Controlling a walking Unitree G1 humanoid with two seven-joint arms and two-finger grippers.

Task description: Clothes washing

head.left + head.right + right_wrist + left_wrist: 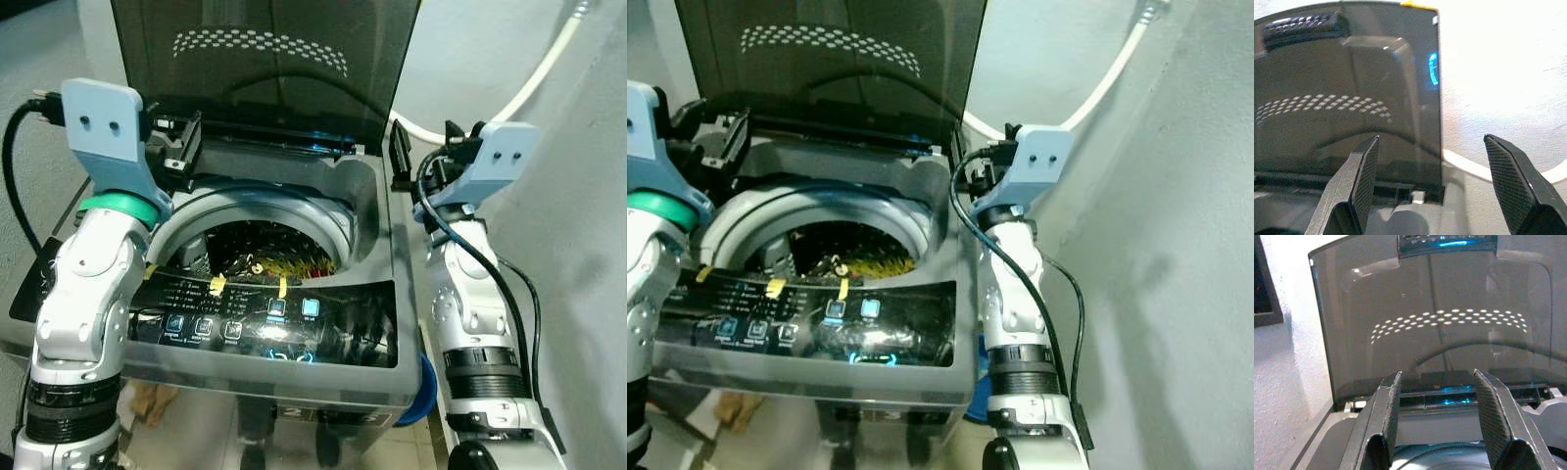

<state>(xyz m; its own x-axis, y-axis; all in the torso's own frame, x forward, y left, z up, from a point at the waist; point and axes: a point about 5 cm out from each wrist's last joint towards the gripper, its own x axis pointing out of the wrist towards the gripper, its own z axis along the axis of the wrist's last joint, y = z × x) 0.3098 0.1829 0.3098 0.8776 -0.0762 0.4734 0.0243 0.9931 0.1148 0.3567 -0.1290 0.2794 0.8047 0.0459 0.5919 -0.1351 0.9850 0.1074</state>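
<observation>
Top-load washing machine (pixel 294 323) directly ahead, smoked lid (pixel 265 69) raised, clothes (pixel 274 257) in drum. Left gripper (pixel 1440 426) and right gripper (pixel 1430 186) flank lid, fingers spread, empty. Loading apparently done; next likely: lower lid, press lit control panel (pixel 265 323)

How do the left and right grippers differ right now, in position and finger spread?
The left gripper sits over the washer's back-left corner, facing the raised lid; the right gripper sits at the back-right corner, by the lid's edge and the white hose. The right gripper's fingers spread wider than the left's. Both are open and empty.
</observation>
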